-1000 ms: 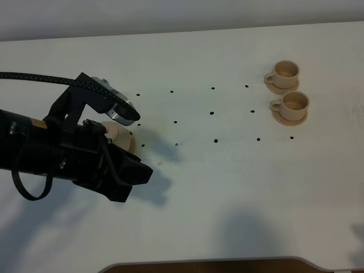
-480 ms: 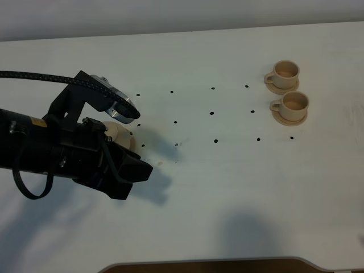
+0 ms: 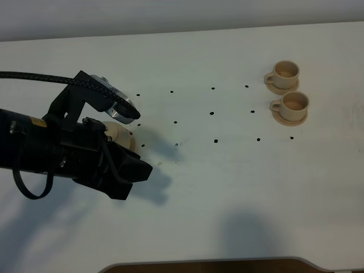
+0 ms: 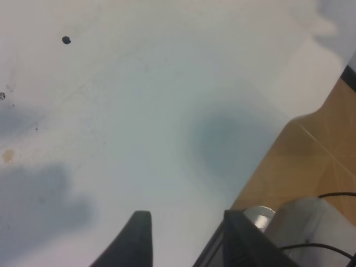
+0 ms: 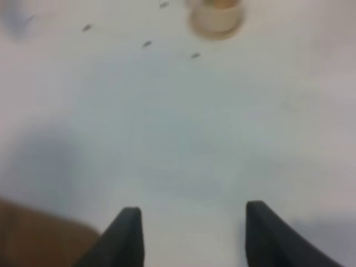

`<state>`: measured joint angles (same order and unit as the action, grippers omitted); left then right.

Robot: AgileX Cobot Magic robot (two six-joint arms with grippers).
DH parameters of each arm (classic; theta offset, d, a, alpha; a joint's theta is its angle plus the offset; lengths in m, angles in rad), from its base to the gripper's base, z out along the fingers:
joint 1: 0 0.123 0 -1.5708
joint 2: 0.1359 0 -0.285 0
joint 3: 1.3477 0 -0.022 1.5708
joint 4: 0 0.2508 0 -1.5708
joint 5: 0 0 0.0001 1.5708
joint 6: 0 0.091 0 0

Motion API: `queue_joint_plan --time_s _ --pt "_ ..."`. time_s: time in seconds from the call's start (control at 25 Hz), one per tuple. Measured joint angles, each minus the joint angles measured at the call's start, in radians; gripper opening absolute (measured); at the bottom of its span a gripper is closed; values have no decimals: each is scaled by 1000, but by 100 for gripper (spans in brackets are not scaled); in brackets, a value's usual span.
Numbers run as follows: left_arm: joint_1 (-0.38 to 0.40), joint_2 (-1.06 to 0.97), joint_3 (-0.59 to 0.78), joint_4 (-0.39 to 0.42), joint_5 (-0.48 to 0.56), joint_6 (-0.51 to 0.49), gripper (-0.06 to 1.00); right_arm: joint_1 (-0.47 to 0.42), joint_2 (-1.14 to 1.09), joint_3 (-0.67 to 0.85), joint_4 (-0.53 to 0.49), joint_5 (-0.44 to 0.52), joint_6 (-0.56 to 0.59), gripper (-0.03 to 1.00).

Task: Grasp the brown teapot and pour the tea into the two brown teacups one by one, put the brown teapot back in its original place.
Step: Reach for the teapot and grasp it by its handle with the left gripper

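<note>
Brown teapot: one, on the left side of the white tabletop, most of it hidden behind the black left arm; only part of its beige body shows. Whether it sits on a saucer cannot be determined.

Teacups: two, well apart from the teapot, on the right side of the tabletop. The far teacup and the near teacup stand just beside each other, upright, handles to the left, each on its own small saucer.

Left pincer: fingers spread apart, nothing between them, bare tabletop below. In the high view it lies just beside the teapot, on the near side.

Right pincer: fingers wide apart and empty, over the tabletop. Its blurred view shows one cup; which one cannot be told.

Small black dots lie in rows across the middle.
</note>
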<state>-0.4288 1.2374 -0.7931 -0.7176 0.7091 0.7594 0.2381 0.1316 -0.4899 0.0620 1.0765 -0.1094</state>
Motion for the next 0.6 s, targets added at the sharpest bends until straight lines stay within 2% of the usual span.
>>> queue_joint_plan --time_s 0.2,0.32,0.6 --pt "0 0 0 0 -15 0 33 -156 -110 0 0 -1 0 41" --pt "0 0 0 0 -22 0 33 -214 -136 0 -2 -1 0 41" --pt "0 0 0 2 -37 0 33 -256 -138 0 -3 -1 0 41"
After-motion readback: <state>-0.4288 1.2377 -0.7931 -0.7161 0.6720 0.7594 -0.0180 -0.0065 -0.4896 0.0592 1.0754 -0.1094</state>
